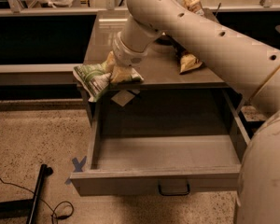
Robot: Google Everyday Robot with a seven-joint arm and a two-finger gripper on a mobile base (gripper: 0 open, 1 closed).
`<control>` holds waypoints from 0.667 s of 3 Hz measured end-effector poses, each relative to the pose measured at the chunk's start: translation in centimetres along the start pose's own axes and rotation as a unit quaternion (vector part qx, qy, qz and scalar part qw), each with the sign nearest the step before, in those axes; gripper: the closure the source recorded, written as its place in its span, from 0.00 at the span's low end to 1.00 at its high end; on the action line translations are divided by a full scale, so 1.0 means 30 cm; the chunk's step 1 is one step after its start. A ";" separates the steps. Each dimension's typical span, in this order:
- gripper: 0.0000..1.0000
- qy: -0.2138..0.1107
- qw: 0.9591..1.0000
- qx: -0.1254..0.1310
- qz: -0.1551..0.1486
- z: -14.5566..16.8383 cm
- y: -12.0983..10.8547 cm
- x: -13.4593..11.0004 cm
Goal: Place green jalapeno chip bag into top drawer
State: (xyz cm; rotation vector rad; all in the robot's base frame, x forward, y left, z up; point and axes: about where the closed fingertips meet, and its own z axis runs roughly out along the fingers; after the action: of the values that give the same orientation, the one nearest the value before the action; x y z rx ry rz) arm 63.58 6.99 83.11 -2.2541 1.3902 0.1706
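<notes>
The green jalapeno chip bag sits crumpled at the front left corner of a grey cabinet top. Its left half juts out past the edge, above and just outside the left wall of the drawer below; whether its right half rests on the surface or is lifted clear cannot be told. The robot's gripper is pressed into the bag's right side. Its yellowish fingers are closed on a thick crumpled wad of the foil, pinching the bag and nothing else. The pale, perforated arm reaches in from the right and crosses the whole countertop. The top drawer stands pulled fully out beneath, its flat front toward the camera with a small dark loop handle at centre. A small paper tag hangs under the counter's front lip, just below the gripper. A brown chip bag lies farther back on the counter, partly hidden by the arm. A blue tape cross marks the speckled floor beside the drawer's left corner.
</notes>
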 end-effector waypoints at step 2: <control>0.84 0.000 1.000 0.000 0.000 -0.008 -0.003 -0.003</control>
State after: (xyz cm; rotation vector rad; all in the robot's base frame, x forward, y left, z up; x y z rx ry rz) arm 63.58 6.99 83.38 -2.2542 1.3901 0.1706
